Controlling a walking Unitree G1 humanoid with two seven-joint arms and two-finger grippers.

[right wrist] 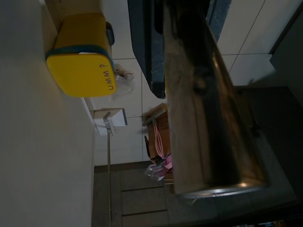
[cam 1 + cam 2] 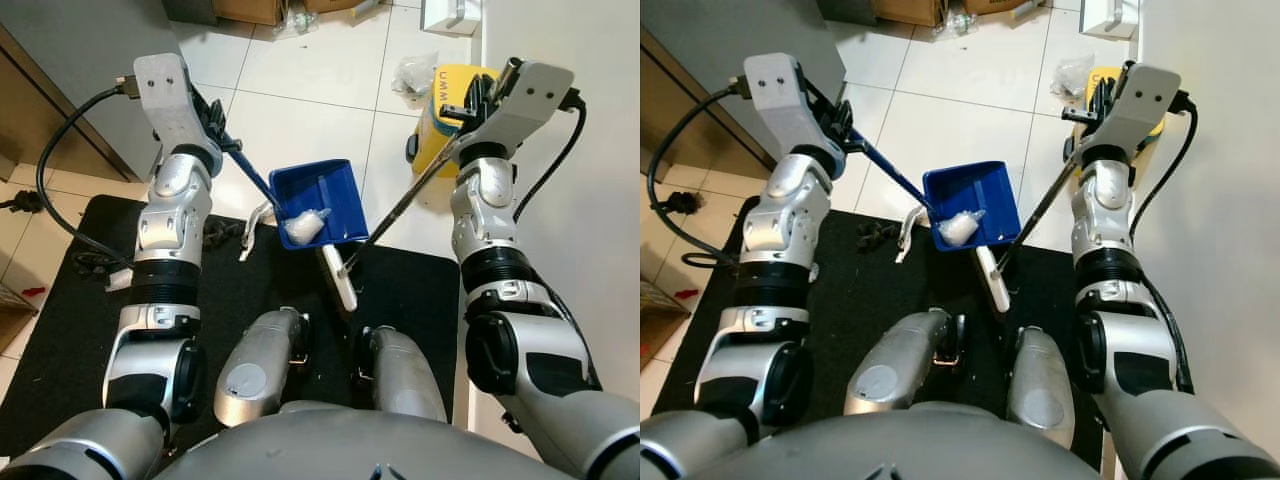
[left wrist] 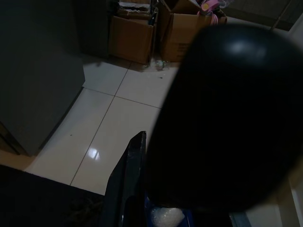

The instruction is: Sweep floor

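A blue dustpan (image 2: 335,188) hangs tilted over the edge of the black mat (image 2: 240,300), with a crumpled white wad (image 2: 303,228) lying in it. Its long blue handle (image 2: 252,175) runs up to my left gripper (image 2: 222,135), which is shut on it. My right gripper (image 2: 478,100) is shut on the broom's metal handle (image 2: 400,205). That handle slants down to the white broom head (image 2: 340,280), which rests on the mat just below the dustpan. The metal handle (image 1: 203,109) looms large in the right wrist view. The white wad (image 3: 166,216) shows low in the left wrist view.
A yellow bin (image 2: 445,110) stands by the white wall (image 2: 580,40) on the right. A white clip-like object (image 2: 255,225) and dark debris (image 2: 218,235) lie on the mat's far edge. Cardboard boxes (image 3: 132,30) sit further off. A dark cabinet (image 2: 60,90) borders the left.
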